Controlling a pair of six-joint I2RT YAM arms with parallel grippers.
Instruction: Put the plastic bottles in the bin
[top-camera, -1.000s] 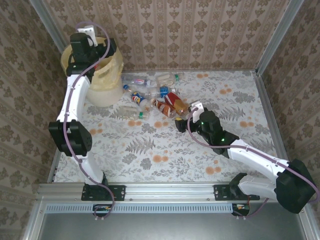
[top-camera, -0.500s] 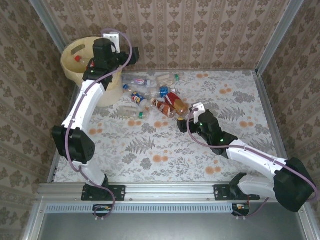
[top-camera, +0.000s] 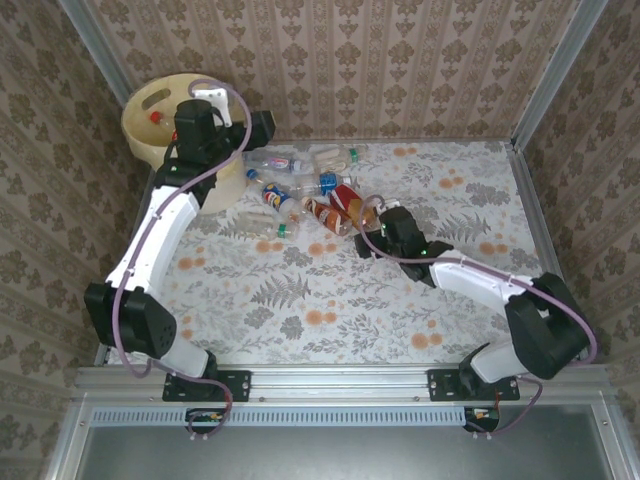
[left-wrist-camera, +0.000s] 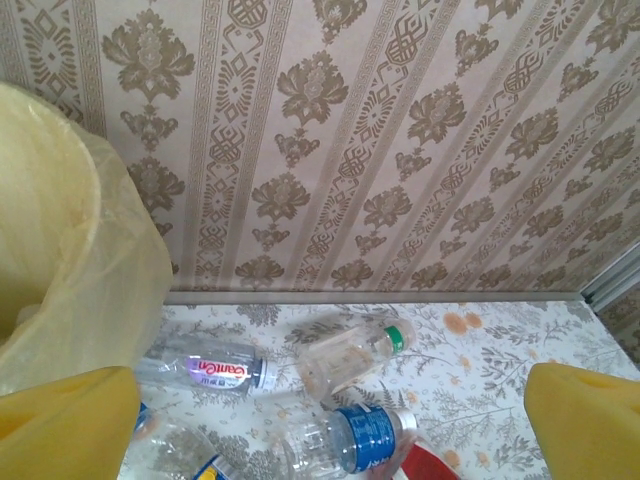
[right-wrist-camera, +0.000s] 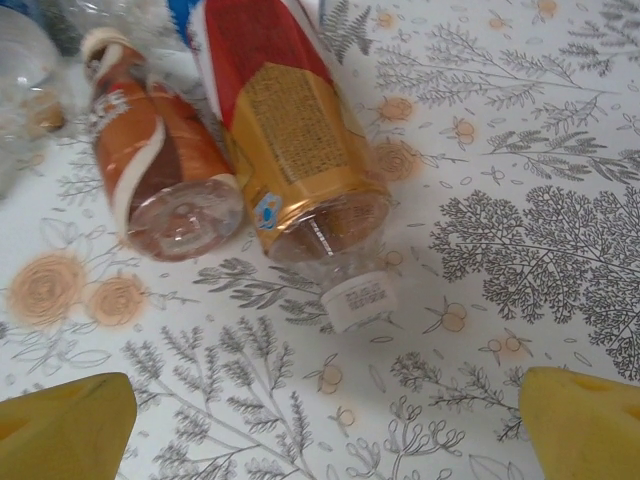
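Yellow-padded jaws of my left gripper stand fully apart and grasp nothing. It hangs beside the bin, above a blue-labelled bottle and a green-capped bottle.

My right gripper is likewise spread wide and empty, low over the table. It faces the capped neck of a red-and-gold-labelled bottle and the base of an orange-labelled bottle, touching neither.

Bin stands at the table's far left corner; a red cap shows inside. The plastic bottles lie clustered just beside it, near the far edge.
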